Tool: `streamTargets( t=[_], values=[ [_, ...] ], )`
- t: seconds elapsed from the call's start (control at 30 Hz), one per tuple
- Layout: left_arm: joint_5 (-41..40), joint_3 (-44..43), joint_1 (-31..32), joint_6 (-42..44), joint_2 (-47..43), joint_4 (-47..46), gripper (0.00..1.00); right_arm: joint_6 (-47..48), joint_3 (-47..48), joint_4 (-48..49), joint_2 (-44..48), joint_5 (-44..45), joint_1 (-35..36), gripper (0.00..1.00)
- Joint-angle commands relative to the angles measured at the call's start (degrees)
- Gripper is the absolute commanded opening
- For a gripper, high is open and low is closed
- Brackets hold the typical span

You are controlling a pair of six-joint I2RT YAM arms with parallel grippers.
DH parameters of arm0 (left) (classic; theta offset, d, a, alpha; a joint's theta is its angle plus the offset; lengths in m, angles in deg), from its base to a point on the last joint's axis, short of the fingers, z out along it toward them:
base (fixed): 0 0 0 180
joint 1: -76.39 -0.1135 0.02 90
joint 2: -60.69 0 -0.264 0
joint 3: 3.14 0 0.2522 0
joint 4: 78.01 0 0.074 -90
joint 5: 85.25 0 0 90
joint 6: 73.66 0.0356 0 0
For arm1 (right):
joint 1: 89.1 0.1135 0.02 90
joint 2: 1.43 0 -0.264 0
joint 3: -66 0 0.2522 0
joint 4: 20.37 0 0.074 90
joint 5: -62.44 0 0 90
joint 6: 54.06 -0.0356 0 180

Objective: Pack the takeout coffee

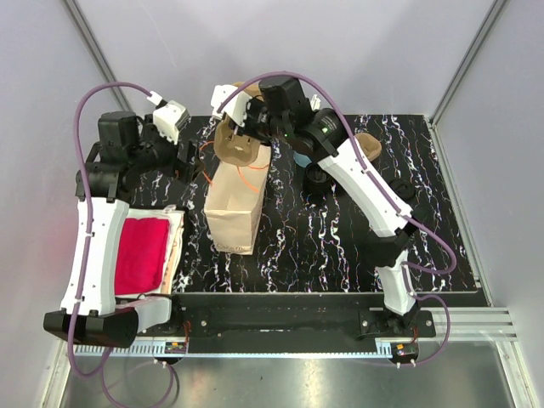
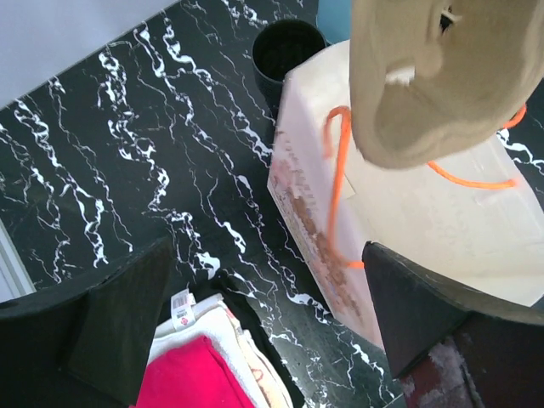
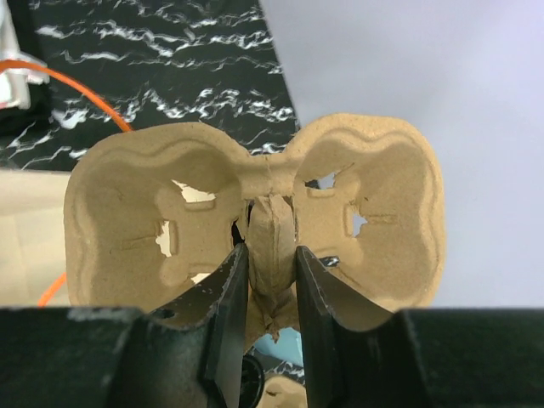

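One pulp carrier [image 3: 153, 221] clamped at centre ridge by right end effector [image 3: 270, 263], above bag [image 1: 231, 212], upper centre. Left end effector [image 2: 268, 314] wide apart, empty. Lidded coffee not discernible, likely under right arm [image 1: 365, 191]. Thin-walled, spill-prone: grasp mid-body, gently.

Rough, matt moulded-pulp cup carrier [image 3: 255, 212], plain matt brown paper bag [image 1: 234, 212], thin orange cord handles [image 2: 336, 187], black marble-look tabletop [image 1: 323, 246] with white veins, soft red cloth [image 1: 140, 253], smooth black plastic right fingers [image 3: 225, 314]
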Motion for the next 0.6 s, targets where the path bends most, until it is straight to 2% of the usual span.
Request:
streamTargets(
  t=[0.0, 0.43, 0.57],
  values=[
    [-0.4, 1.3, -0.5, -0.1, -0.7, -4.6, 0.99, -1.0, 4.0, 6.5, 3.4, 2.7, 0.9, 0.33],
    [-0.3, 1.6, -1.0, -1.5, 1.4, -7.7, 0.99, -1.5, 2.4, 9.0, 5.6, 4.9, 4.2, 0.33],
    [-0.6, 2.3, -1.3, -2.0, 1.6, -8.7, 0.99, -1.7, -1.7, 11.0, 6.0, 5.0, 4.2, 0.33]
  ],
)
